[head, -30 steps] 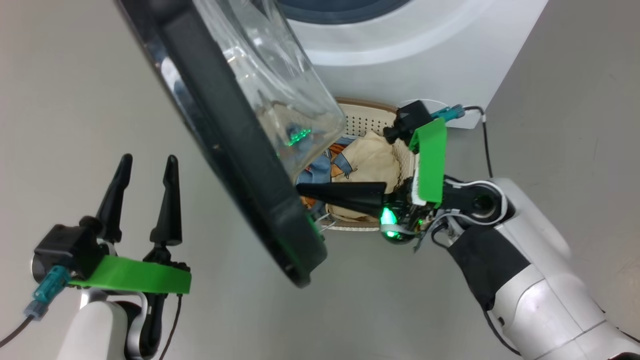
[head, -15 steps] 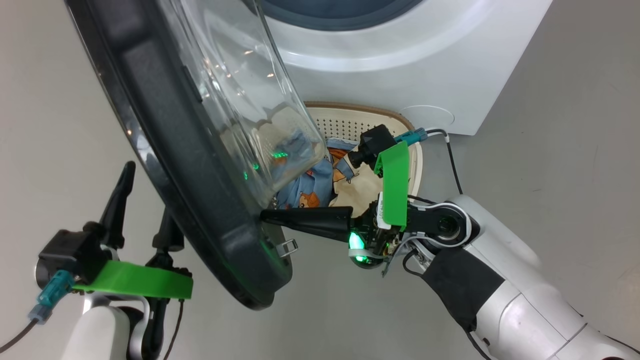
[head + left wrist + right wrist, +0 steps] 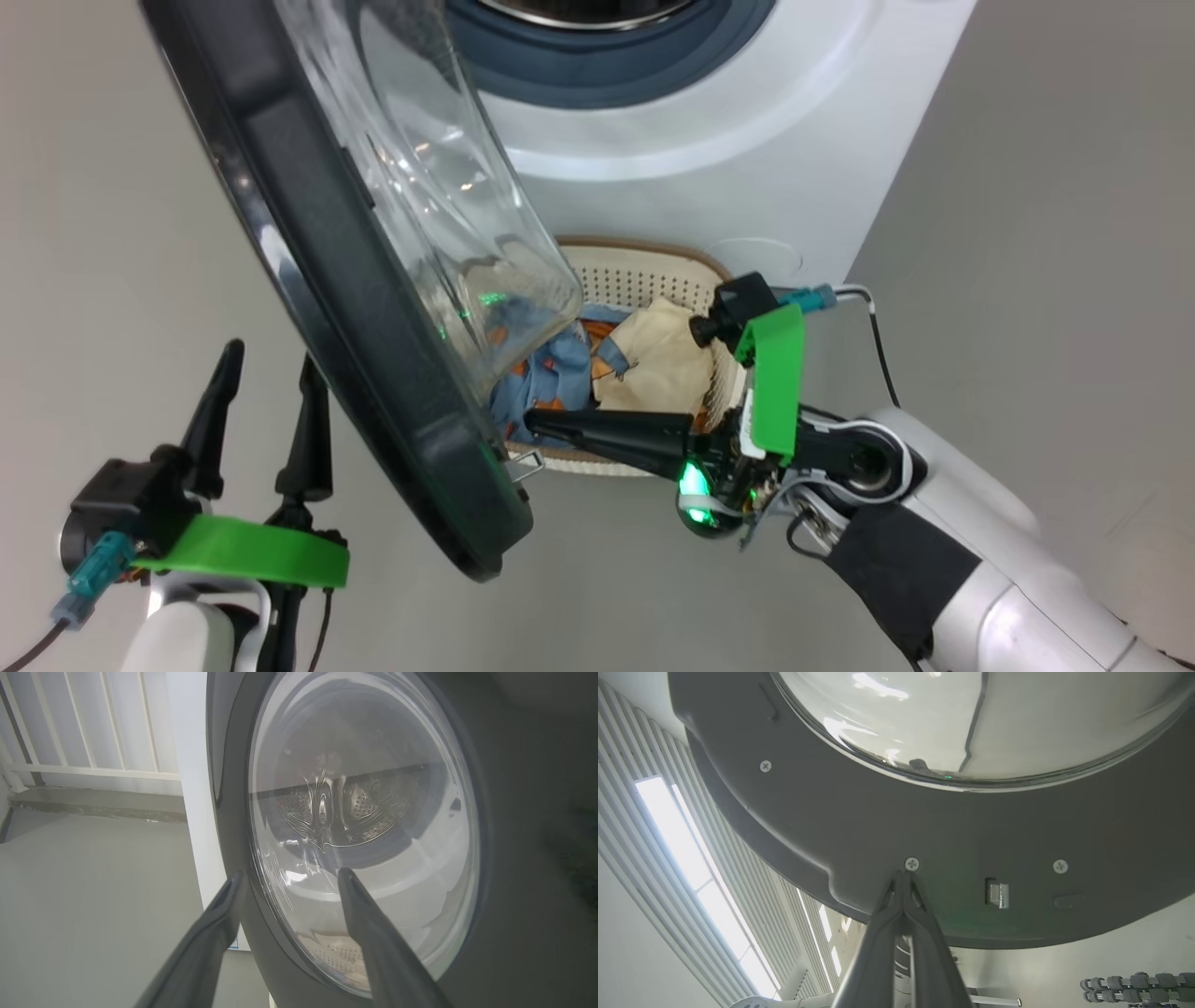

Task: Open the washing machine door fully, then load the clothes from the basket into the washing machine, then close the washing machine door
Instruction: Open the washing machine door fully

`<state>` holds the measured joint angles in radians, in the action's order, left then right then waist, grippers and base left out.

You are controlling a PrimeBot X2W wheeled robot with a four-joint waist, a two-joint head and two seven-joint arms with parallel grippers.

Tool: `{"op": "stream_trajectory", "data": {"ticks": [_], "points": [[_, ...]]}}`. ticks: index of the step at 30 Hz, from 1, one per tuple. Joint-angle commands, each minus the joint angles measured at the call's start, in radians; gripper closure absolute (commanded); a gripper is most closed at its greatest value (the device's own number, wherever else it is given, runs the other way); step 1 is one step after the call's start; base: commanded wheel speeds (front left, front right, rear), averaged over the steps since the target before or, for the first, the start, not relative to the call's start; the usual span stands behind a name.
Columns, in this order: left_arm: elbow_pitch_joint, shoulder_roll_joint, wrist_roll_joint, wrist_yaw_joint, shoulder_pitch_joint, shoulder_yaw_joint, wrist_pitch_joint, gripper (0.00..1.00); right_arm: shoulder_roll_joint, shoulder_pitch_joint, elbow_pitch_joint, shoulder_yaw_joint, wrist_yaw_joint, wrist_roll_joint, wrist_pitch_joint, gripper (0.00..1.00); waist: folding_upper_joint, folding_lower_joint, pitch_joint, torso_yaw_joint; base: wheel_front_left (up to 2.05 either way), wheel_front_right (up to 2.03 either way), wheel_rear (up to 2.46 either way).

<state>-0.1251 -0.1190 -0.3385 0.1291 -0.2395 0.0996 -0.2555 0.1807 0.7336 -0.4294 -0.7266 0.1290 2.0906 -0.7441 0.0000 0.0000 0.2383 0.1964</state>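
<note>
tips of right end effector (image 3: 903, 876) pinched together, just clear of washing machine door (image 3: 878, 826).

We find the washing machine door (image 3: 373, 355) swung out between our left gripper (image 3: 271, 353) and right gripper (image 3: 534, 422), whose tips are just off its inner face. Behind it, the basket (image 3: 653, 273) sits before the washing machine (image 3: 747, 140), with the clothes (image 3: 653, 364) inside.

Bright even light; glare on door (image 3: 392, 233)
</note>
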Motion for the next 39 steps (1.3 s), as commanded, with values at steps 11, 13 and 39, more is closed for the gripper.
{"op": "stream_trajectory", "data": {"ticks": [11,13,39], "points": [[0.007,-0.039,0.009,0.002,0.049,-0.052,-0.006,0.0,0.052,-0.1,0.114,-0.031,0.002,0.066,0.094,1.0,0.0,0.0,-0.1,-0.058,0.0,0.0,0.0],[0.006,-0.04,0.009,0.002,0.061,-0.057,-0.006,0.0,0.065,-0.115,0.129,-0.036,0.002,0.073,0.109,1.0,0.0,0.0,-0.114,-0.067,0.0,0.0,0.0],[0.018,-0.042,-0.005,0.002,0.134,-0.095,-0.006,0.0,0.131,-0.143,0.138,-0.013,0.002,-0.458,0.68,0.0,0.0,0.0,-0.162,-0.152,0.0,0.0,0.0]]}}
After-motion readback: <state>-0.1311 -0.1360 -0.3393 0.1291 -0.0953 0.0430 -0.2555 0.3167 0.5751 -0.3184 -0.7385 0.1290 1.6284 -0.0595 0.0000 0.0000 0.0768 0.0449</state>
